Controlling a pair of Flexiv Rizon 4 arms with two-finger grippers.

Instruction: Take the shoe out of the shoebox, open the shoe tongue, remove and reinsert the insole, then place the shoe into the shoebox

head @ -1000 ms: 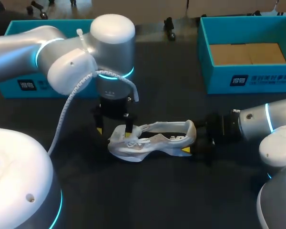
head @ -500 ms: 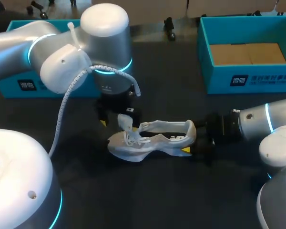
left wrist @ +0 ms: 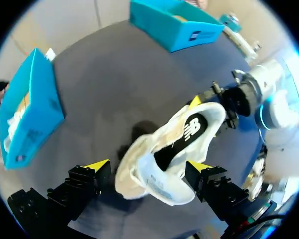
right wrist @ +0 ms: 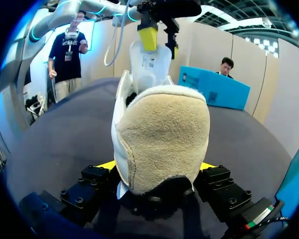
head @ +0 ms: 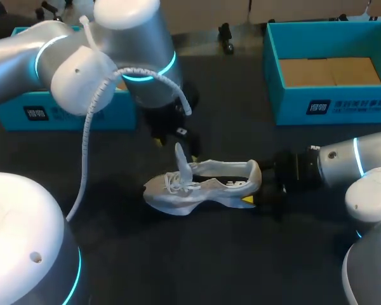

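Now, shoe (head: 200, 186) between right jaws.

shoe (head: 200, 187): 1 | teal boxes (head: 292, 105) (head: 108, 117): 2 (one lined with cardboard) | arms (head: 82, 63) (head: 355, 162): 2 | claws (left wrist: 148, 166) (right wrist: 157, 164): 2

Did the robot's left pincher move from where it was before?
Yes. The left gripper lifted off the laces of the shoe and moved toward the far side of the table, nearer the blue box. The shoe stayed put.
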